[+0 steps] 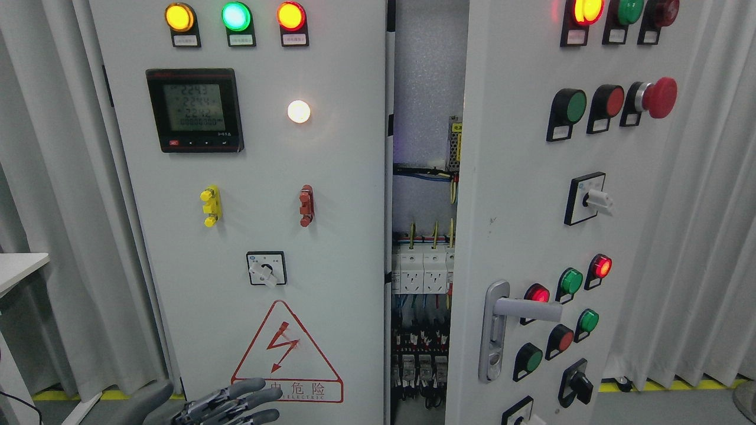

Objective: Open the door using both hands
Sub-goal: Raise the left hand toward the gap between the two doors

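At inspection the cabinet stood with its two doors parted. The right door (531, 236) had swung outward toward the camera, leaving a tall gap (422, 236) through which breakers and wiring (422, 277) showed. The left door (260, 195) appeared closed or nearly so; its hinge side was not clear enough to say more. The lever handle (520, 310) on the right door sat level and untouched, with no hand near it. The left hand (233, 404) entered at the bottom edge, low against the left door just under the red warning triangle (286, 354). Its fingers (248, 389) were extended and loosely spread, gripping nothing, and pointed toward the inner edge of that door. This placement was well away from the free edge of the left door, and contact with the panel could not be confirmed. The palm and wrist were cut off by the frame. The right hand was not visible at all. The lower part of the cabinet interior was dark and hard to read. The meter (195, 110) digits were too blurred to record.
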You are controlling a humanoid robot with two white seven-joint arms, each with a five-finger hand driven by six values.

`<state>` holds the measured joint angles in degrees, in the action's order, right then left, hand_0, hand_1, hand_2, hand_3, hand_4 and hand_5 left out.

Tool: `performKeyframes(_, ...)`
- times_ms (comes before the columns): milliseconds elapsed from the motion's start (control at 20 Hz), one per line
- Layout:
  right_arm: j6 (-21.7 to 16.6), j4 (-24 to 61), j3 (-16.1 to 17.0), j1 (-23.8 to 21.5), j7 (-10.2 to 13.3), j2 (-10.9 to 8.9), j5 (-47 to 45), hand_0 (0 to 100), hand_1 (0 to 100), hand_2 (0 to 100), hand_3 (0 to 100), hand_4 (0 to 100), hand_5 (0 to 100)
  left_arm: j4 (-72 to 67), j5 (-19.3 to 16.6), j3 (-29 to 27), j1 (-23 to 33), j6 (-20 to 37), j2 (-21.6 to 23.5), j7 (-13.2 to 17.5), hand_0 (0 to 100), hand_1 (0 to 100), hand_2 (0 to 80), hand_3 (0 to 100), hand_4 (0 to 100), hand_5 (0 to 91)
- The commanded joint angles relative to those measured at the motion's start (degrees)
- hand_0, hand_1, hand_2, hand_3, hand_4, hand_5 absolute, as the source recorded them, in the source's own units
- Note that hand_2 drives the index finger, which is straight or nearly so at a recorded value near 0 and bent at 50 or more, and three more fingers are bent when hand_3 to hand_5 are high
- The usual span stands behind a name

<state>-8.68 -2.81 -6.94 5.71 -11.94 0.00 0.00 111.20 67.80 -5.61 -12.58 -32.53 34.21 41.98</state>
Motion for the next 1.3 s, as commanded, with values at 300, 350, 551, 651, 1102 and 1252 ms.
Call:
performKeyframes(300,0.0,0.0,0.0,0.0,0.0,-0.09,-1.6,22,0,0,0,0,0,-11.8,3.4,0.0,-28.8,-9.7,-3.1,-0.4,30,0,2.8,3,4,0.0)
performKeyframes(350,0.0,0.0,0.0,0.0,0.0,-0.09,-1.6,22,0,0,0,0,0,-12.7,3.3,1.2,-30.1,-9.8,-3.2,-0.4,30,0,2.8,3,4,0.0)
performKeyframes(551,0.0,0.0,0.0,0.0,0.0,-0.09,-1.6,22,0,0,0,0,0,-17.5,1.3,5.7,-35.0,-9.7,-7.3,-1.0,30,0,2.8,3,4,0.0)
performKeyframes(651,0.0,0.0,0.0,0.0,0.0,-0.09,-1.6,22,0,0,0,0,0,-21.3,-1.2,8.1,-37.9,-9.7,-10.1,-1.2,30,0,2.8,3,4,0.0)
performKeyframes(1102,0.0,0.0,0.0,0.0,0.0,-0.09,-1.6,22,0,0,0,0,0,-27.7,-6.8,13.3,-43.1,-9.7,-20.2,-1.3,30,0,2.7,3,4,0.0)
performKeyframes(1252,0.0,0.0,0.0,0.0,0.0,-0.09,-1.6,22,0,0,0,0,0,-27.5,-6.5,18.2,-44.0,-9.0,-20.0,-1.3,30,0,2.7,3,4,0.0)
